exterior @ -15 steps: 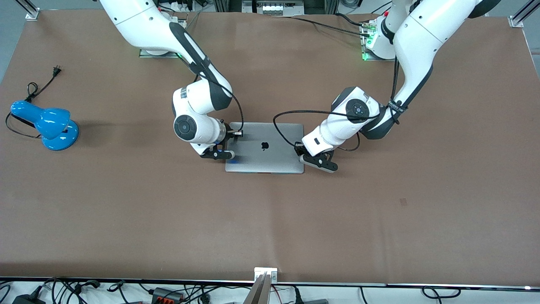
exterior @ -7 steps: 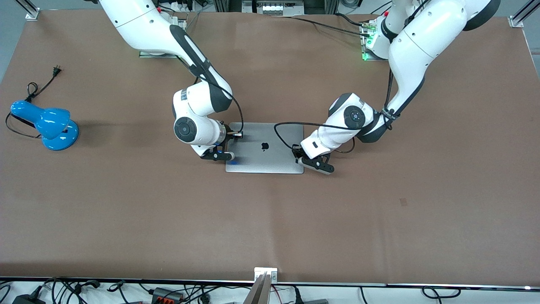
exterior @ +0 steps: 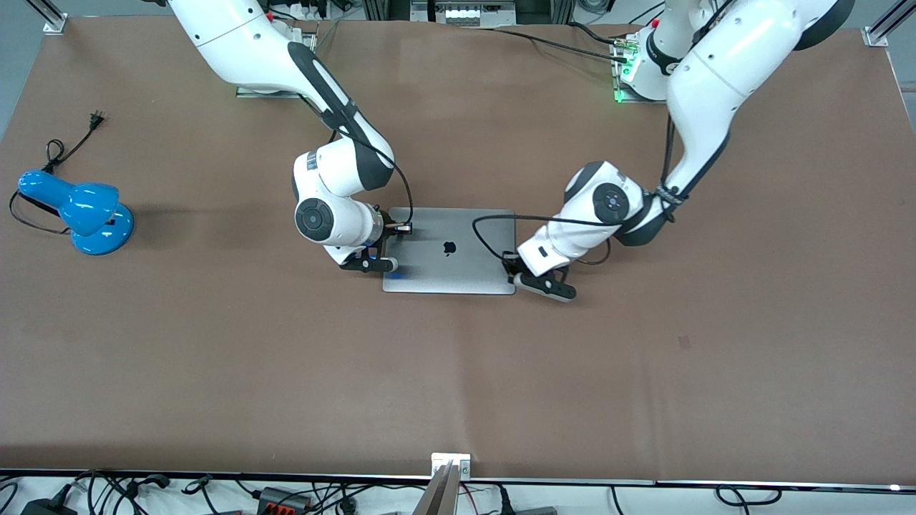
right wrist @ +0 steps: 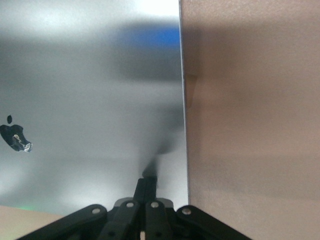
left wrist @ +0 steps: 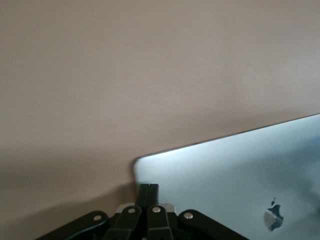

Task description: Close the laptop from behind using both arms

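Note:
The silver-grey laptop (exterior: 449, 250) lies shut and flat on the brown table, its lid with the dark apple logo facing up. My right gripper (exterior: 391, 265) is shut, its tips down on the lid near the edge toward the right arm's end. In the right wrist view the closed fingers (right wrist: 146, 186) rest on the lid (right wrist: 90, 100). My left gripper (exterior: 513, 279) is shut at the lid's corner nearest the front camera, toward the left arm's end. In the left wrist view its fingers (left wrist: 148, 192) touch the lid (left wrist: 240, 175) at that corner.
A blue desk lamp (exterior: 79, 211) with a loose black cord (exterior: 68, 146) sits toward the right arm's end of the table. Cables and a metal bracket (exterior: 449, 463) line the table's edge nearest the front camera.
The left arm's wrist and gripper shifted slightly along the laptop's edge, ending a little closer to the front camera. The right arm and the laptop have not moved.

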Motion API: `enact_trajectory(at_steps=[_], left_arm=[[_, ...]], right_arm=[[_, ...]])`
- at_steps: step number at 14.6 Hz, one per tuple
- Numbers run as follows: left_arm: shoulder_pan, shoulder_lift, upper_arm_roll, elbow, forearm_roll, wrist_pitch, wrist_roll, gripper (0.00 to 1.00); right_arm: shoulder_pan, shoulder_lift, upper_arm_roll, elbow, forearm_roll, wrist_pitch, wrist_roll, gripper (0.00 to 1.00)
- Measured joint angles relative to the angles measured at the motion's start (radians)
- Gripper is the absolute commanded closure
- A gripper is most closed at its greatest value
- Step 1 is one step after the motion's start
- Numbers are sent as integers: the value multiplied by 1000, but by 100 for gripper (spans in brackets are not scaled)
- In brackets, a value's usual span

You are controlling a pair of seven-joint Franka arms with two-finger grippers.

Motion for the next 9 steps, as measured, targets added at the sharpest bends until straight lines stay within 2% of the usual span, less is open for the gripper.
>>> enact_trajectory(at_steps=[1, 2, 4, 5, 7, 9], left_arm=[[12, -33, -2, 13, 5, -86, 0, 92], [18, -71, -4, 28, 7, -180, 0, 83], [20, -144, -4, 71, 8, -390, 15, 54], [21, -174, -3, 104, 8, -508, 48, 43], [36, -212, 4, 189, 8, -724, 119, 3], [85, -233, 9, 264, 10, -864, 178, 0]], right_arm=[[0, 0, 0, 0, 0, 0, 1, 100], [0, -1, 0, 0, 0, 0, 1, 100], [-1, -2, -1, 4, 0, 0, 2, 100], [-1, -2, -3, 9, 0, -2, 4, 100], [-2, -11, -16, 21, 0, -32, 6, 100], [-3, -37, -36, 30, -1, -89, 6, 100]])
